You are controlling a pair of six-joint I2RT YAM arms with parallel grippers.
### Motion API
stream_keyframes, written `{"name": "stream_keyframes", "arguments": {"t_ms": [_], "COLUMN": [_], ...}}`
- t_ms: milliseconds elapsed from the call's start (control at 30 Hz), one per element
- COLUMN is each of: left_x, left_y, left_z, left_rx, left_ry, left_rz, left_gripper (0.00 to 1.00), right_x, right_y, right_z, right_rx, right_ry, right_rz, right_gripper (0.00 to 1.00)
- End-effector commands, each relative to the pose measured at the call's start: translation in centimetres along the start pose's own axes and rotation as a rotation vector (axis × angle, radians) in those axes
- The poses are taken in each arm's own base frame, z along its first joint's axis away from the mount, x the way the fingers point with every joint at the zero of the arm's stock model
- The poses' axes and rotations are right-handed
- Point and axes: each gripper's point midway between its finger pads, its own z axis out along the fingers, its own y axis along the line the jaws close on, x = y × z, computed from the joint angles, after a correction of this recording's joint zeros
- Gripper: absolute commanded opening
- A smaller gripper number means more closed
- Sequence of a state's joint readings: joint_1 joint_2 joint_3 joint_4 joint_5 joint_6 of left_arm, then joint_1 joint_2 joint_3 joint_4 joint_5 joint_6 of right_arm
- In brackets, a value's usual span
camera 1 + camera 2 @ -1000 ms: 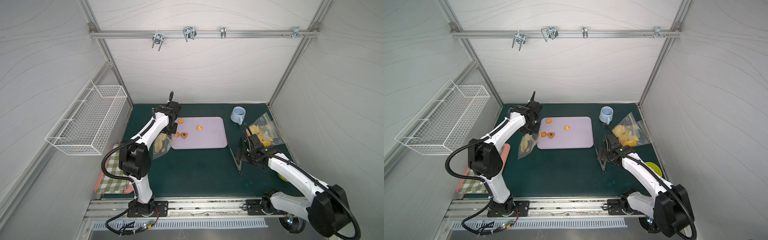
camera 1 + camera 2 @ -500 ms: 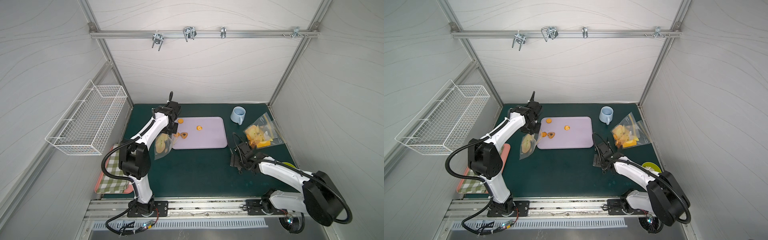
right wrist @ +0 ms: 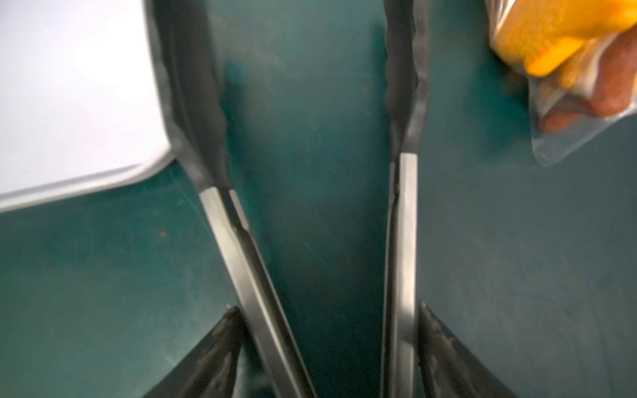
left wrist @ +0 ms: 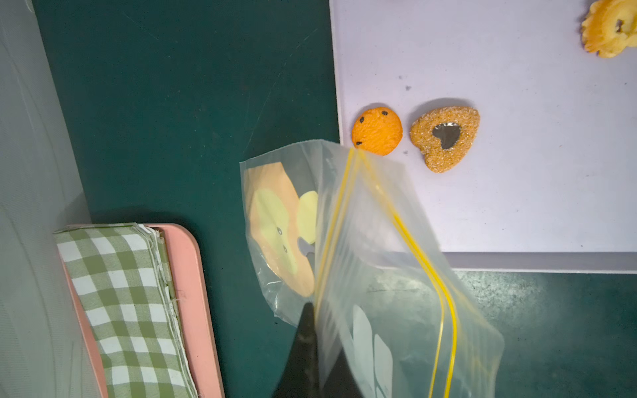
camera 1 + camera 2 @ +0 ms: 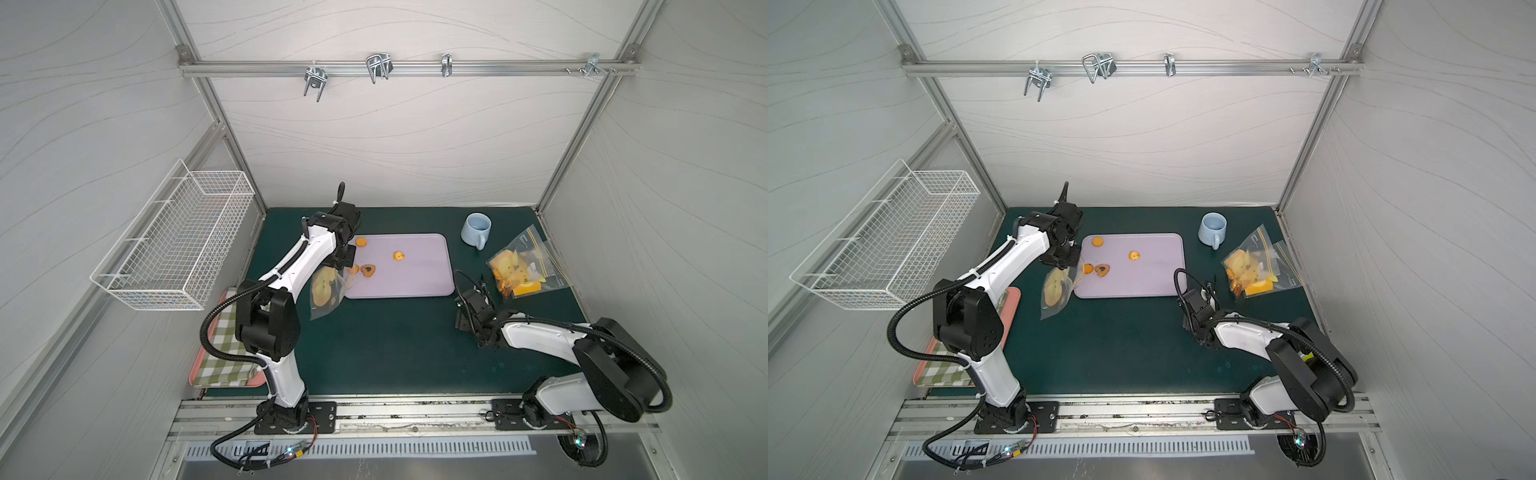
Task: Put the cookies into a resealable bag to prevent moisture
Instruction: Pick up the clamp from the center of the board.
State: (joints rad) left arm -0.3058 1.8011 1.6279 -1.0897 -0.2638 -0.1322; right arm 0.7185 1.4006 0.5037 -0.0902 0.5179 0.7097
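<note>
Several cookies lie on the lilac tray (image 5: 419, 278): an orange round (image 4: 377, 131), a brown heart (image 4: 444, 138), a golden flower (image 5: 399, 255) and another orange round (image 5: 361, 241). My left gripper (image 4: 320, 330) is shut on the resealable bag (image 4: 362, 241), which hangs at the tray's left edge with its yellow zip toward the round cookie. My right gripper (image 3: 327, 310) is low over the mat off the tray's right corner. Its fingers (image 3: 227, 330) press from outside on both arms of metal tongs (image 3: 241, 258), whose tips stand apart and hold nothing.
A second clear bag (image 5: 523, 266) holding cookies lies at the right, next to a pale blue mug (image 5: 476, 228). A green checked cloth (image 5: 224, 353) lies on a pink tray at the left edge. A white wire basket (image 5: 174, 237) hangs on the left wall.
My right arm has swung away from the right-hand bag down to the tongs, and its jaws have narrowed onto their arms. The left arm and its bag have stayed put.
</note>
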Motion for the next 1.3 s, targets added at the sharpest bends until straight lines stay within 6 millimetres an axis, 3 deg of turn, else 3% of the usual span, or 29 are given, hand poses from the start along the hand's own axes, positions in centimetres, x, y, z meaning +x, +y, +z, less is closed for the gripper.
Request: {"name": "stream_keyframes", "arguments": {"t_ms": [0, 267, 467, 800, 967, 1133, 1267], "left_x": [-0.2, -0.2, -0.1, 0.0, 0.2, 0.3, 0.2], "left_y": [0.4, 0.4, 0.5, 0.6, 0.7, 1.1, 1.5], "left_z": [-0.9, -1.0, -1.0, -1.5, -1.7, -1.7, -1.7], "left_rx": [0.008, 0.017, 0.018, 0.032, 0.043, 0.048, 0.063], "left_ry": [-0.027, -0.028, -0.030, -0.043, -0.050, -0.054, -0.059], "left_rz": [-0.002, -0.007, -0.008, -0.011, -0.017, -0.035, -0.065], "left_gripper": [0.00, 0.00, 0.00, 0.00, 0.00, 0.00, 0.00], "right_x": [1.6, 2.3, 1.7, -3.6, -5.7, -6.2, -5.8], "right_y": [-0.6, -0.8, -0.8, -1.2, 1.4, 7.6, 12.4], "right_z": [0.4, -0.5, -0.7, -8.0, -11.1, -13.4, -12.8], "right_rx": [0.029, 0.017, 0.033, -0.077, -0.225, -0.487, -0.592], "right_ry": [-0.023, -0.065, -0.085, -0.249, -0.290, -0.269, -0.151], "right_rz": [-0.018, -0.033, -0.030, 0.005, -0.116, -0.352, -0.521], "right_gripper": [0.72, 0.67, 0.55, 0.49, 0.47, 0.47, 0.47]}}
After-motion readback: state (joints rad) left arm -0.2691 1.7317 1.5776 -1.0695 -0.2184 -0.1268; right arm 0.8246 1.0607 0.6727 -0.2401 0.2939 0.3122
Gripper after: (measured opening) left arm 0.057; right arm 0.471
